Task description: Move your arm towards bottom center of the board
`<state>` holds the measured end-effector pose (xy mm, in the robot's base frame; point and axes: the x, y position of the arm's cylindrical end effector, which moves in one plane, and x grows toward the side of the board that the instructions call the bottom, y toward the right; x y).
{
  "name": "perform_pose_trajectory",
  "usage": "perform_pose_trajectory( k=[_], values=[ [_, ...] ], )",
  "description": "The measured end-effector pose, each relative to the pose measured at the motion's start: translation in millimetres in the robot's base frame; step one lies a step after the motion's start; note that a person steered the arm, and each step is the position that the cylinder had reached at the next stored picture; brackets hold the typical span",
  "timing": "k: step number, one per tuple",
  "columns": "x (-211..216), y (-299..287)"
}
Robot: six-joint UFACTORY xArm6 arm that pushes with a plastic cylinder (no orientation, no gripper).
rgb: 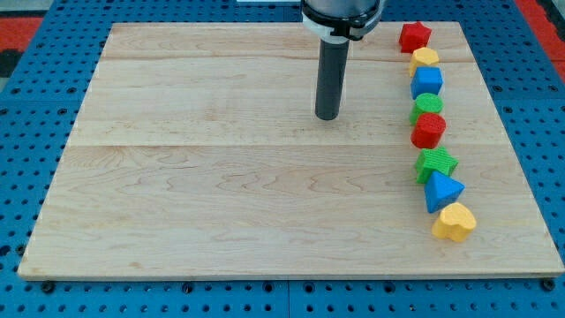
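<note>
Rod tip of the arm touches down on the worktop in the upper middle of the wooden board, a little to the view's right of centre. The dark rod stands upright, rising from that point to a white collar and black housing at the view's top edge. It has no fingers at all, only this plain rod end, so nothing is grasped or released. My tip touches no block; bare wood lies all around it, and the bottom centre of the board is well below it in the view.

All eight blocks sit in a loose column down the board's right side, well apart from my tip. From the view's top: a red block of star-like shape, a yellow block just below it, a blue block that looks cube-like, and a green block partly hidden behind the next one, a red ribbed block of roundish form. Lower down come a green star-shaped block, a blue triangular block, and a yellow heart-shaped block nearest the view's bottom. Neighbours in the column touch or nearly touch.

Around the board lies a blue perforated surface, with a patch of red at the view's top left corner and another at the top right.
</note>
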<state>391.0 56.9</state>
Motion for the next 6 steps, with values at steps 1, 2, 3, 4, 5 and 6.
perform_pose_trajectory(
  k=[1,2,3,4,5,6],
  values=[
    [0,0],
    [24,-8],
    [85,-21],
    [132,-54],
    [137,-54],
    [141,-50]
  ],
)
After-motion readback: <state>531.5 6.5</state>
